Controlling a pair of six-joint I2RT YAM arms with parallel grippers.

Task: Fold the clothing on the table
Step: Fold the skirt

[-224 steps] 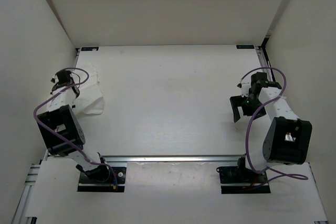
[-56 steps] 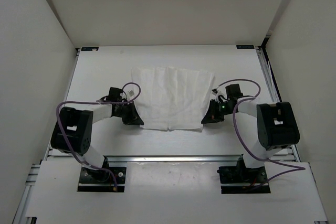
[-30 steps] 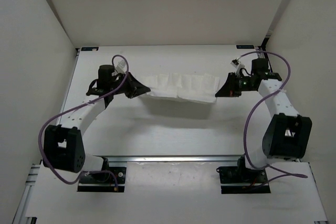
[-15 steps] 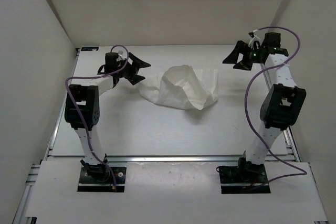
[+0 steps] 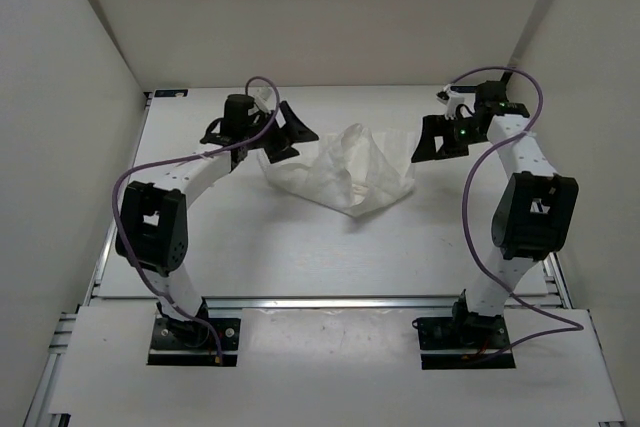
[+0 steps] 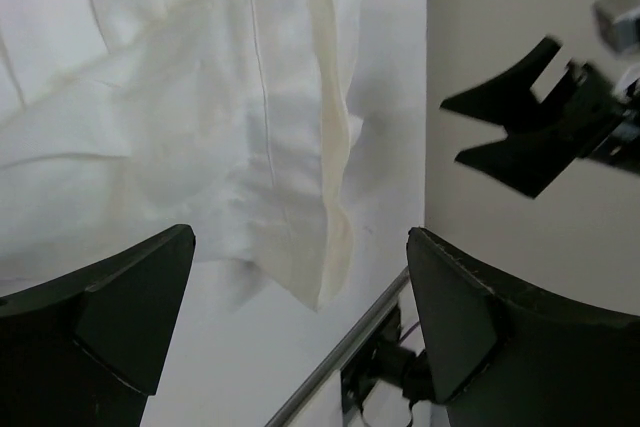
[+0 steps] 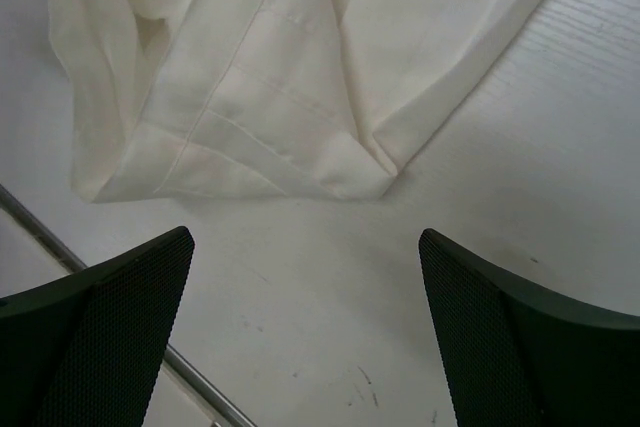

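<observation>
black left gripper, black right gripper flank crumpled thin white fabric garment | both open, empty | risk: bunched layers snag, fold goes crooked

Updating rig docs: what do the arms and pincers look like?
The left arm and right arm have white links, black joint housings, a purple cable each. The left pincer and right pincer: black wedge-shaped fingers. A green light by right wrist.

- No writing, label, brand, number or sign can be read in any view.
- The clothing shows only plain white fabric, seams and creases.
- Beside it, the desk carries faint smudges, not letters.
</observation>
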